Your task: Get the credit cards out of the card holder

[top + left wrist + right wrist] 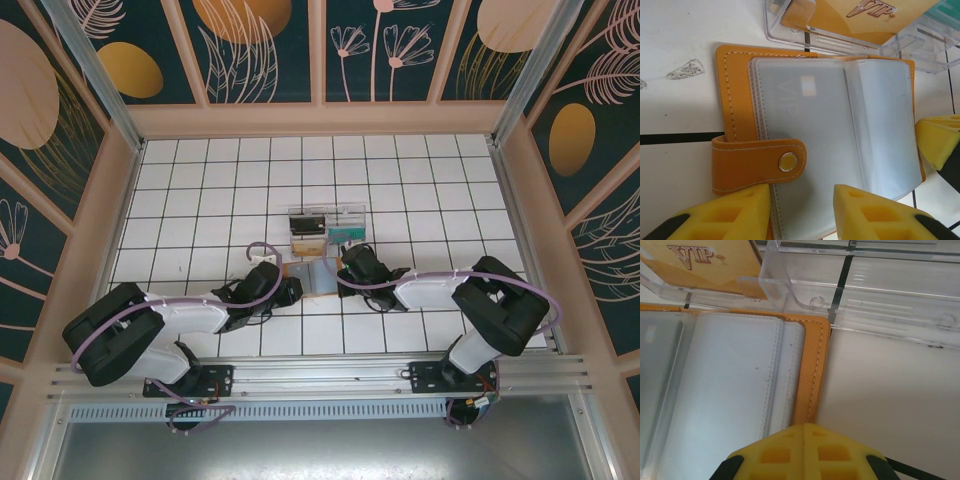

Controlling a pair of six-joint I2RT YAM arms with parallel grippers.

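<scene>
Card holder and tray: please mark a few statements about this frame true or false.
1. The holder lies open. True.
2. The tray holds no cards. False: an orange card lies in it.
3. The right gripper is spread wide. False: its fingers are shut together, at the holder's edge.
4. A VIP card shows through a sleeve inside the holder. True.
5. The left gripper is open. True.

You're looking at a robot test cell: aluminium rail [320, 374], white gridded tabletop [200, 170], printed floral wall panels [262, 50].
</scene>
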